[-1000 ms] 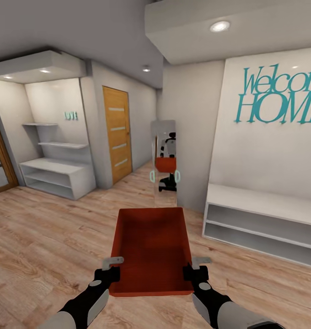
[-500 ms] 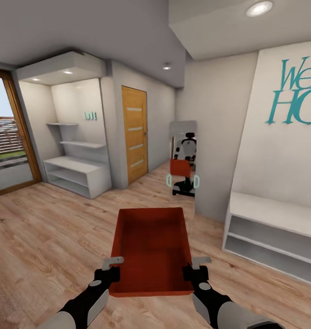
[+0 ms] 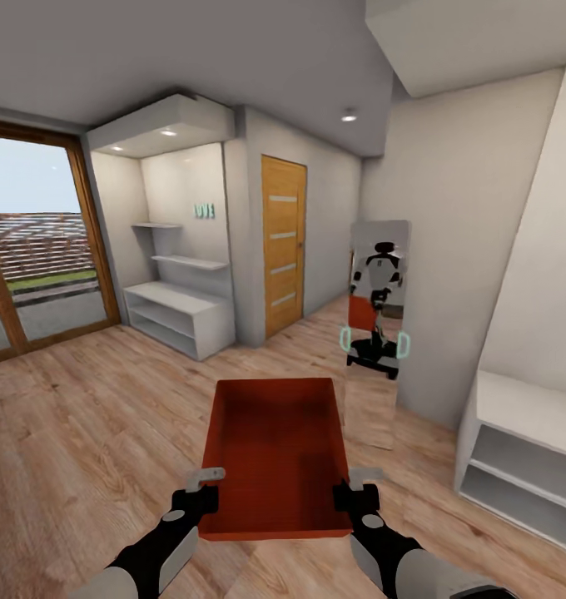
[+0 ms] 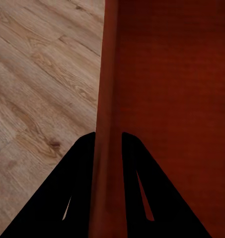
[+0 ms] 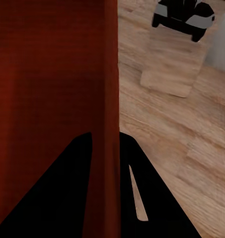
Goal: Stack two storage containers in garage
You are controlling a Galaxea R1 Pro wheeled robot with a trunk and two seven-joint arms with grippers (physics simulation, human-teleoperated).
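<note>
I was carrying one storage container (image 3: 275, 453) out in front of my trunk, clear of the wood plank floor (image 3: 91, 433). My left gripper (image 3: 201, 491) was pinched on the container's left wall; at that wrist the wall (image 4: 108, 124) ran straight between my two fingers (image 4: 77, 188). My right gripper (image 3: 355, 489) was pinched on the right wall in the same way, one finger (image 5: 142, 198) outside the wall and the other inside. The bin itself was empty.

Taking the tall mirror (image 3: 376, 324) as my mark: the container hung in front of it and to its left, the wooden door (image 3: 283, 243) stood just left of it, the white shelf unit (image 3: 183, 312) further left, and the glass door (image 3: 33, 249) furthest left. My own reflection showed in the mirror, bin in hand.

By my reckoning this was the carrying step, with no garage in sight. The next move called for driving on toward the garage, keeping both pinches firm and the bin level.
</note>
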